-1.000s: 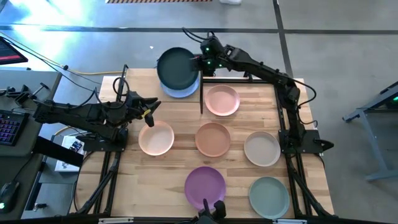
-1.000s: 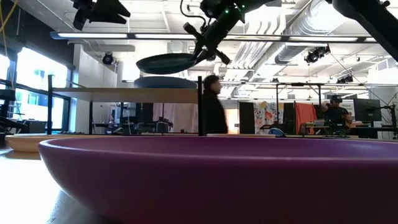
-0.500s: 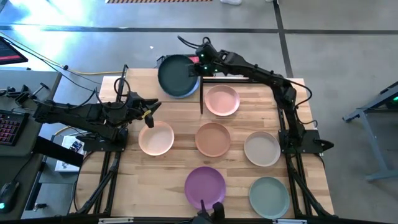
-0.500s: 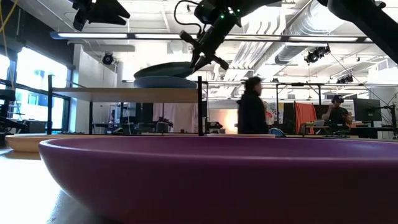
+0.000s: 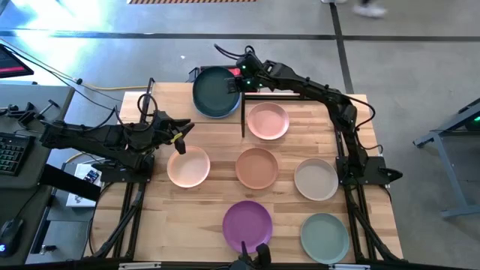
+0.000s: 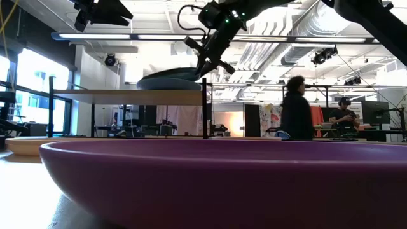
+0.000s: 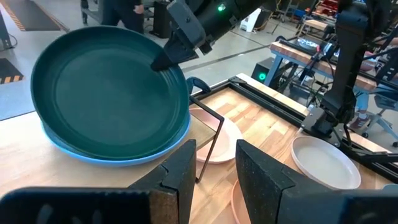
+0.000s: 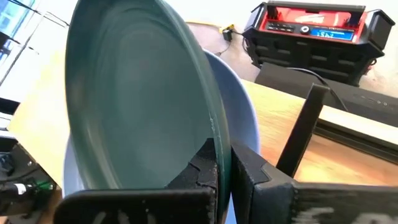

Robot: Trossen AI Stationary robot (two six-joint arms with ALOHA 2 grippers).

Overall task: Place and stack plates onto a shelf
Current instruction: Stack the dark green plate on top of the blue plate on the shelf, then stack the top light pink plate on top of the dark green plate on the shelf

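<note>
You've got the right gripper (image 5: pixel 238 81) clamped on the dark green plate (image 5: pixel 214 91), atop the blue plate (image 7: pixel 112 155) on the shelf (image 7: pixel 37 180). Left gripper (image 5: pixel 180 135) apart, idle nearby. Six plates left on tabletop (image 5: pixel 217 180).

The bench (image 5: pixel 206 187) is planked light wood and stands on a grey floor (image 5: pixel 420 67) crossed by dark lines. Beside the bench's left edge a keyboard (image 5: pixel 9 154) lies on a side desk. Across the room a person (image 6: pixel 296 108) in dark clothes stands, and another person (image 6: pixel 344 114) sits farther off at a monitor (image 6: pixel 375 112). A red and black case (image 8: pixel 314 31) sits beyond the bench's far edge. Pipes (image 6: pixel 305 25) run under the ceiling.
</note>
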